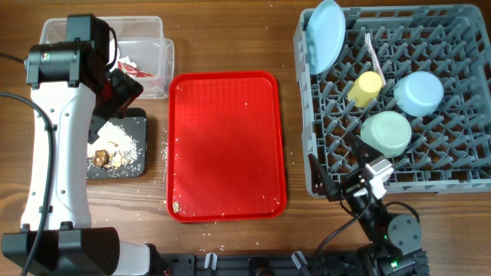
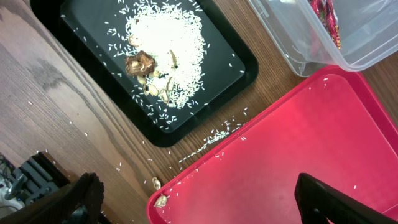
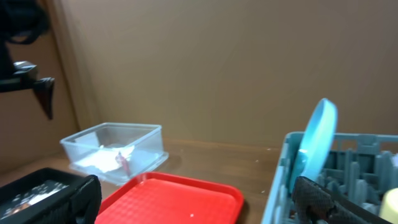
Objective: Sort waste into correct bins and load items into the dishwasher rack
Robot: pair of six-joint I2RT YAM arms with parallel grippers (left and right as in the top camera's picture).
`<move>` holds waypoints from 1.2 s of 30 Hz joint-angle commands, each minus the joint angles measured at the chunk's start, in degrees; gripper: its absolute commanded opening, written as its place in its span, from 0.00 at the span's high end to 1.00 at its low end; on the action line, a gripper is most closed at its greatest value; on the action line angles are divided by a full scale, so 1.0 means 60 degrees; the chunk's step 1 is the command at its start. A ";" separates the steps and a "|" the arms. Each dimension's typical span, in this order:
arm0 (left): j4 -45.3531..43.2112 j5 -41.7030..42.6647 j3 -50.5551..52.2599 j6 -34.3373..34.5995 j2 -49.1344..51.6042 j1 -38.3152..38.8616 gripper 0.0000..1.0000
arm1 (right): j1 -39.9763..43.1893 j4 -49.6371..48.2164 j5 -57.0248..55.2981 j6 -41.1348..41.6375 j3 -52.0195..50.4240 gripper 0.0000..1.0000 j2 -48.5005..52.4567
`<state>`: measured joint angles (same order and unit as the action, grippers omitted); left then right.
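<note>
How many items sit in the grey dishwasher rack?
5: a light blue plate on edge at the far-left corner, then a white spoon, a yellow cup, a light blue saucer and a green bowl in the middle. None seems hidden.

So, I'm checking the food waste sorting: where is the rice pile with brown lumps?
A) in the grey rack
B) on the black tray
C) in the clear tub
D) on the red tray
B: the rice pile and brown lumps lie on the black tray.
</note>
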<state>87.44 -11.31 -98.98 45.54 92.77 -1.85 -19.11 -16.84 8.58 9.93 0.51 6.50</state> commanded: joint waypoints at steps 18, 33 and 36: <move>0.0011 -0.0127 -0.0051 -0.0044 0.0026 -0.0044 0.00 | 0.3195 0.2696 0.0051 -0.0157 -0.0036 0.00 -0.1053; 0.0011 -0.0127 -0.0051 -0.0044 0.0026 -0.0044 0.00 | 0.4324 0.2699 0.0055 -0.0153 -0.0036 0.00 -0.1049; 0.0011 -0.0127 -0.0051 -0.0044 0.0026 -0.0044 0.00 | 0.4324 0.2699 0.0055 -0.0153 -0.0036 0.00 -0.1042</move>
<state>87.44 -11.31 -98.98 45.52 92.77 -1.85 6.50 -0.40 8.58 9.72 0.38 0.99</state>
